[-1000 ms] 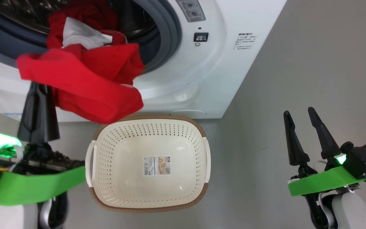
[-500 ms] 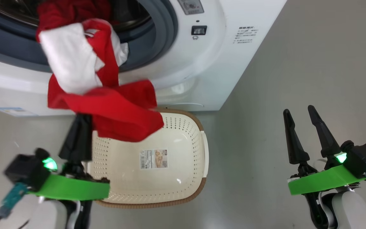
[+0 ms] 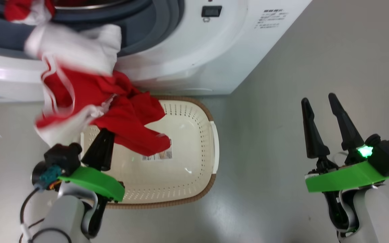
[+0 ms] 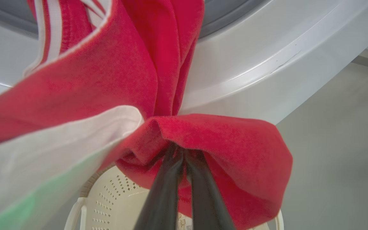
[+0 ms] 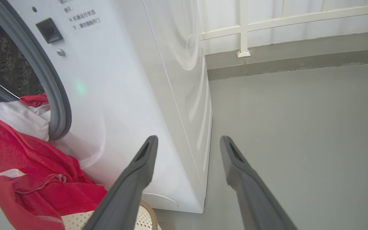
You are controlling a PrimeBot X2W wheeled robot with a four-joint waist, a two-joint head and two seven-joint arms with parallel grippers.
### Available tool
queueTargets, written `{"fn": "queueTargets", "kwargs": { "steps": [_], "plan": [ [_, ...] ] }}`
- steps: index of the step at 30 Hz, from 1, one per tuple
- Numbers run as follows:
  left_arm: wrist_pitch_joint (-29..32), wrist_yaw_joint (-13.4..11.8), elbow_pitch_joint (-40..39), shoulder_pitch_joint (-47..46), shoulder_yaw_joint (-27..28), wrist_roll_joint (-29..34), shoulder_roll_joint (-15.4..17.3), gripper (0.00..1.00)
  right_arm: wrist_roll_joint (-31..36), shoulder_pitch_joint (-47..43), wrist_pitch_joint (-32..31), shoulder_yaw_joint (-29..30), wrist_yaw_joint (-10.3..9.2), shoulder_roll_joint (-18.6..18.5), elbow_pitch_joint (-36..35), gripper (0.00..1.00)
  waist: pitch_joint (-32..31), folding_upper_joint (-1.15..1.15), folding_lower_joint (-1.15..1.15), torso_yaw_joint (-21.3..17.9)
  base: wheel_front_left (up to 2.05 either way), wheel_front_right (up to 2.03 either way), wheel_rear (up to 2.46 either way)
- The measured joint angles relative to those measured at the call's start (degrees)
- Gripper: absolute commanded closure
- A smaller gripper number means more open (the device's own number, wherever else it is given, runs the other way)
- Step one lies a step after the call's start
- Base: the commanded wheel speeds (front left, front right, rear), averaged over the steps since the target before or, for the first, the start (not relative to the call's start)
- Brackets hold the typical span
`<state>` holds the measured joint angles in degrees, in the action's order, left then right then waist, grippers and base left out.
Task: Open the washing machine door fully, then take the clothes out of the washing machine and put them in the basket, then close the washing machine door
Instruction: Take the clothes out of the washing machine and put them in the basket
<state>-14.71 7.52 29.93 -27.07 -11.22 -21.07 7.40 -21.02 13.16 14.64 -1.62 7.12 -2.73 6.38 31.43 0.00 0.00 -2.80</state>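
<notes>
My left gripper [image 3: 104, 132] is shut on the bright red and white clothes [image 3: 113, 111], its tips buried in the fabric [image 4: 180, 152]. The garment hangs from the grey ring of the white washing machine [image 3: 214, 50] down over the left part of the cream basket [image 3: 181, 175], which stands on the floor just in front of the machine. More red cloth lies at the drum's mouth [image 3: 15, 8]. My right gripper [image 3: 317, 98] stands open and empty over the floor to the right of the basket. The washing machine door is out of view.
Grey floor [image 3: 316, 50] spreads to the right of the machine and basket. In the right wrist view a white railing [image 5: 244, 28] and a low kerb run behind the machine's side panel [image 5: 184, 80].
My left gripper has drawn the clothes out of the drum, down and toward the basket. The head view has tilted downward. The right gripper has stayed open in place.
</notes>
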Motion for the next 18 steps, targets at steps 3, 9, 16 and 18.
{"fn": "queueTargets", "kwargs": {
  "steps": [3, 9, 16, 18],
  "plan": [
    [0.01, 0.0, 4.31, -2.54, -1.24, 0.0, 0.25, 1.0, -0.11, 1.05, 0.0, -0.1, 0.0, 0.0, -0.11, 0.0, 1.72, 0.0, 0.0, -0.28, 0.0, 0.0, 0.0],
    [0.01, 0.0, 10.34, -6.44, -3.92, -0.44, 0.78, 1.0, -0.19, 2.55, 0.0, -0.36, 0.0, -0.01, -0.63, 0.0, 4.74, 0.0, 0.0, -1.14, 0.0, 0.0, 0.0],
    [0.01, 0.0, 17.28, -9.52, -6.26, -2.38, 1.35, 1.0, -0.56, 3.38, 0.0, -0.64, 0.0, -0.02, -0.89, 0.0, 7.35, 0.0, 0.0, -2.04, 0.0, 0.0, 0.0],
    [0.01, 0.0, 19.14, -10.29, -6.84, -3.6, 1.42, 1.0, -0.56, 3.69, 0.0, -0.81, 0.0, -0.02, -0.94, 0.0, 7.92, 0.0, 0.0, -2.24, 0.0, 0.0, 0.0]
  ]
}}
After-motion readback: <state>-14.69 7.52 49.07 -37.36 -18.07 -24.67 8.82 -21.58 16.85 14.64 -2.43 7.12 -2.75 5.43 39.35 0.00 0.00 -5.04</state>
